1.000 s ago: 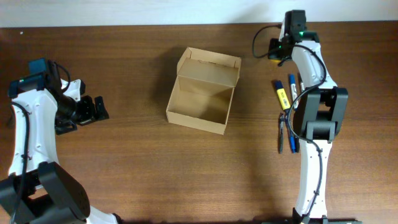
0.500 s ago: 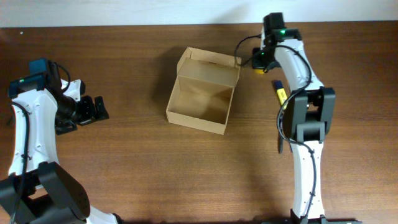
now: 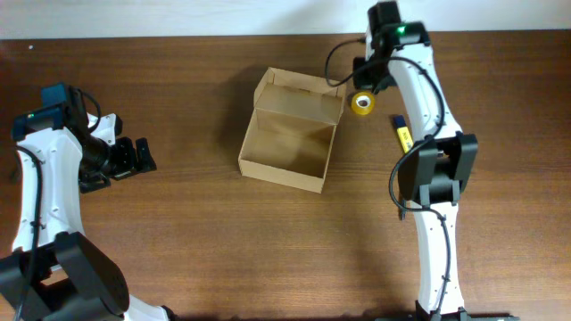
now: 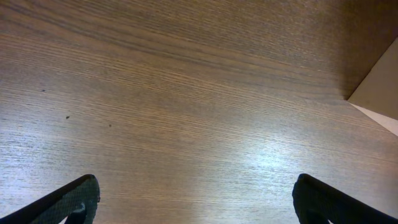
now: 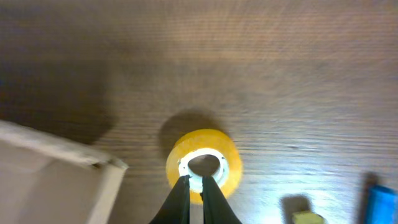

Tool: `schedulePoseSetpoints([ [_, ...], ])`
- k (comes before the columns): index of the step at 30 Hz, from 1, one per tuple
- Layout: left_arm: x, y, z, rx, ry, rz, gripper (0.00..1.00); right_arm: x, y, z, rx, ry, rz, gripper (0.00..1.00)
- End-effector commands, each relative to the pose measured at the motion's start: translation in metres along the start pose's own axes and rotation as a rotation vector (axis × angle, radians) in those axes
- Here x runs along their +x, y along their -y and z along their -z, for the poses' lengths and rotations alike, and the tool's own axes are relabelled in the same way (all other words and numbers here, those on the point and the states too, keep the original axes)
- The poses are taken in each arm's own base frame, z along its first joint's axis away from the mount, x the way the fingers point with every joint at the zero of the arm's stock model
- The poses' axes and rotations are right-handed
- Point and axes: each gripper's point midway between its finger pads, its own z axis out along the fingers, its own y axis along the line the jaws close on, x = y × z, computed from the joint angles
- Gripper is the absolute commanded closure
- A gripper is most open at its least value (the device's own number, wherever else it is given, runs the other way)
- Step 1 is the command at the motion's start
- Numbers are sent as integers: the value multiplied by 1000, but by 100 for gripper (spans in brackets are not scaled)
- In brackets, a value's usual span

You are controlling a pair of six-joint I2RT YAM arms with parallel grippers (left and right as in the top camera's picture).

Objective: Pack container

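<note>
The container (image 3: pixel 279 173) is an open tan cardboard box at the table's middle, its flap lid (image 3: pixel 299 96) standing at the back. My right gripper (image 3: pixel 364 92) hangs just right of the lid's far corner, shut on the rim of a yellow tape roll (image 3: pixel 361 104). In the right wrist view the fingertips (image 5: pixel 198 180) pinch the roll's (image 5: pixel 231 163) white core wall above the table, with the container's corner (image 5: pixel 56 168) at lower left. My left gripper (image 3: pixel 143 156) stands open over bare wood at the far left, and the left wrist view shows its jaws (image 4: pixel 196 193) wide apart and the container's edge (image 4: pixel 380 87).
A blue and yellow marker (image 3: pixel 402 134) lies on the table right of the box, partly under my right arm. The right wrist view catches a blue marker end (image 5: pixel 380 202) at the lower right. A pale wall runs along the table's back edge.
My right arm has swung left from above the markers towards the box's back right corner, carrying the tape roll. The left arm has stayed still.
</note>
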Motion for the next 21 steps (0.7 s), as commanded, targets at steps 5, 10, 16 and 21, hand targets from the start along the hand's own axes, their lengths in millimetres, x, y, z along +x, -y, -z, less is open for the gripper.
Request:
schedulePoseSetpoints([
  [5,1,2,5,13,14,-18,0,-9,20,55,6,49,-82,96],
  [10,1,2,5,13,14,-18,0,3,25,54,20,2,-90,96],
  [16,1,2,5,13,14,-18,0,11,26,49,25,-35,-92,96],
  [21,1,2,5,13,14,-18,0,20,27,31,33,-74,-91,96],
])
